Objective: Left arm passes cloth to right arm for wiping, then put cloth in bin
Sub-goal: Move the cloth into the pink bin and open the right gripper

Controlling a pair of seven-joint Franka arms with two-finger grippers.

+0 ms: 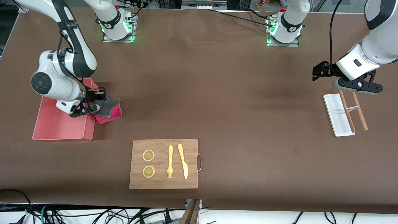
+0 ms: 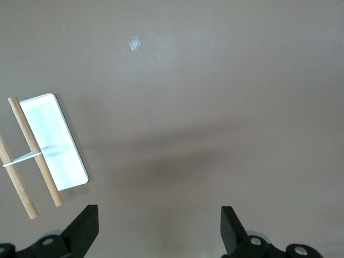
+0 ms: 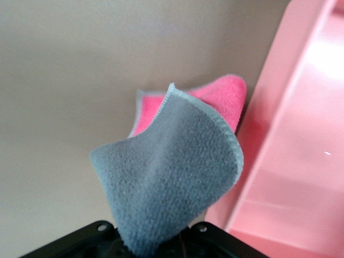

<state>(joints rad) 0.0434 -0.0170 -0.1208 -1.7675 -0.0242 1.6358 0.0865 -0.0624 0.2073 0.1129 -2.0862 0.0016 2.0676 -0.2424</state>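
The right gripper (image 1: 93, 109) is clamped tight on the cloth (image 1: 109, 111), which dangles just past the bin (image 1: 59, 124) wall. Let go now and it probably drapes over the rim. Left gripper (image 1: 321, 72) waits wide open, empty, over bare table near the white tray (image 1: 337, 116)

Cloth (image 1: 108, 110): grey face up, magenta-red face beneath, pale stitched edge. Bin (image 1: 53, 124): plain pink. Table (image 1: 233, 109): matte brown. Board (image 1: 164, 164): light wood grain, metal handle. Two lemon slices (image 1: 148, 155): yellow with pale segment pattern. Fork (image 1: 170, 161), knife (image 1: 183, 161): yellow. Tray (image 1: 337, 115): white. Two sticks (image 1: 359, 110): tan wood.
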